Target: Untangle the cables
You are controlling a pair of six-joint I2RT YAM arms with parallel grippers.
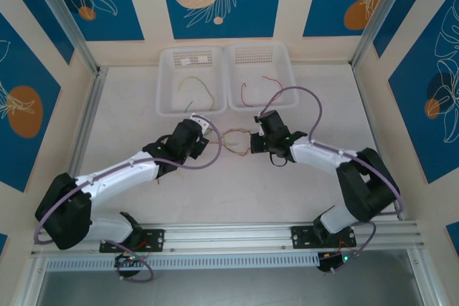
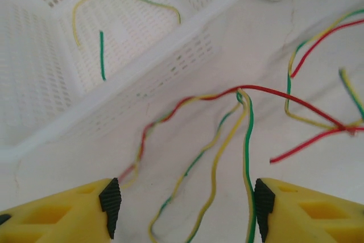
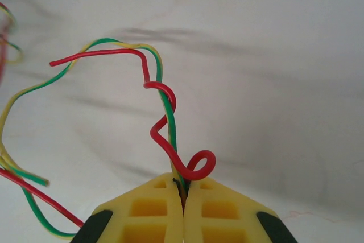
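Note:
The tangled cables [image 1: 234, 141] lie on the white table between my two grippers. My left gripper [image 1: 208, 136] is open; in the left wrist view its black pads [image 2: 111, 198] stand wide apart around loose yellow-green cables [image 2: 215, 166], one running along the right pad. A red cable [image 2: 267, 91] arches beyond them. My right gripper [image 1: 253, 141] is shut on a red cable [image 3: 165, 136] and a yellow-green cable [image 3: 169, 119], which rise together from the closed yellow fingers [image 3: 183, 189].
Two white perforated baskets stand at the back. The left basket [image 1: 163, 84] holds a yellow-green cable [image 1: 199, 88], the right basket [image 1: 288, 69] a reddish cable [image 1: 259, 85]. The left basket's wall [image 2: 170, 61] is close ahead of the left gripper.

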